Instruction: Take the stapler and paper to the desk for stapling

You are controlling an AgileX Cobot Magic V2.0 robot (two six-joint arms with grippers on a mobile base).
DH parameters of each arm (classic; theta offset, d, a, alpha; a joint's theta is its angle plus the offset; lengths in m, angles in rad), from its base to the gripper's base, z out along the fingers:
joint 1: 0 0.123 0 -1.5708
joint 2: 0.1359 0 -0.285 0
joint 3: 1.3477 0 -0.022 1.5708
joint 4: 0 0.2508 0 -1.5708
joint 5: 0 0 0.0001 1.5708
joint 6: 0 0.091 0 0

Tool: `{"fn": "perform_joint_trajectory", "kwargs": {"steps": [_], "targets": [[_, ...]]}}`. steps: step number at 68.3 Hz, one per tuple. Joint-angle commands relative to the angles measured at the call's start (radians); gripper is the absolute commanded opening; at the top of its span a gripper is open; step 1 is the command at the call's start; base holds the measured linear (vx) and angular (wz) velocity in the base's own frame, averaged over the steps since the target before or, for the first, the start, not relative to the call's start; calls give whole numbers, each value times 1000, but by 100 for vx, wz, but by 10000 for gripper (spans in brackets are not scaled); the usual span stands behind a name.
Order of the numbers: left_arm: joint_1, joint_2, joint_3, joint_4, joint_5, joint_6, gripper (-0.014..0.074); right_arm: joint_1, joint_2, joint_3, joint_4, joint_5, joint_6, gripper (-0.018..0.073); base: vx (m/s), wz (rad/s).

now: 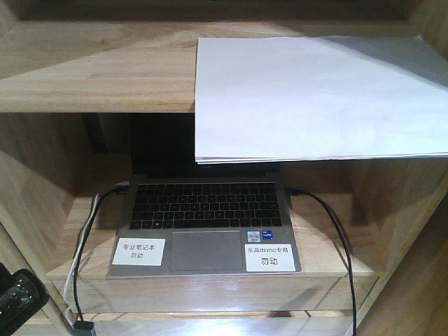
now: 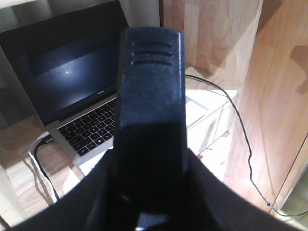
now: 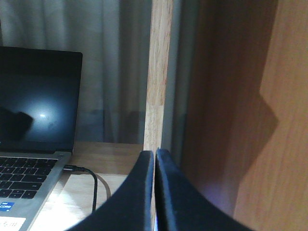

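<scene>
Left gripper [image 2: 150,185] clamps the black stapler [image 2: 151,86] near the laptop [image 2: 89,122], seemingly ready for carrying, while the right gripper [image 3: 154,192] sits pinched closed and empty beside a wooden upright [image 3: 157,96], and the paper [image 1: 315,98] overhangs the front edge of the upper shelf [image 1: 91,77], which should ease pinching it.

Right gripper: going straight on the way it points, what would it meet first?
Probably the pale wooden upright directly ahead of the shut right gripper; how far off it stands is unclear.
</scene>
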Motion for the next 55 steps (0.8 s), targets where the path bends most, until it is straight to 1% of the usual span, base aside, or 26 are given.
{"fn": "perform_joint_trajectory", "kwargs": {"steps": [1, 20, 23, 26, 28, 31, 35, 36, 41, 42, 43, 44, 45, 51, 53, 55], "targets": [[-5, 13, -26, -33, -111, -2, -6, 0, -10, 5, -7, -71, 0, -10, 0, 0], [-5, 13, -26, -33, -111, -2, -6, 0, -10, 5, -14, -67, 0, -10, 0, 0], [-5, 13, -26, -33, -111, -2, -6, 3, -10, 5, -13, -72, 40, -10, 0, 0], [-5, 13, -26, -33, -111, -2, -6, 5, -10, 5, -14, -73, 108, -10, 0, 0], [-5, 13, -26, -33, -111, -2, -6, 5, -10, 5, -17, -75, 182, -10, 0, 0], [-5, 13, -26, -33, -111, -2, -6, 5, -10, 5, -28, -78, 321, -10, 0, 0], [-5, 13, -26, -33, -111, -2, -6, 10, -10, 5, -47, -81, 527, -10, 0, 0], [-5, 13, -26, -33, -111, -2, -6, 12, -10, 5, -54, -81, 611, -10, 0, 0], [-5, 13, -26, -33, -111, -2, -6, 20, -10, 5, -96, -79, 896, -10, 0, 0], [-5, 13, -26, -33, -111, -2, -6, 21, -10, 5, -104, -79, 979, -10, 0, 0], [-5, 13, -26, -33, -111, -2, -6, 21, -10, 5, -117, -79, 1033, -10, 0, 0], [-5, 13, -26, -33, -111, -2, -6, 21, -10, 5, -125, -79, 1109, -10, 0, 0], [-5, 13, -26, -33, -111, -2, -6, 21, -10, 5, -133, -78, 1158, -10, 0, 0], [-5, 13, -26, -33, -111, -2, -6, 21, -10, 5, -201, -46, 1401, -10, 0, 0], [-5, 13, -26, -33, -111, -2, -6, 21, -10, 5, -224, -24, 1462, -10, 0, 0], [-5, 13, -26, -33, -111, -2, -6, 21, -10, 5, -241, -7, 1501, -10, 0, 0]]}}
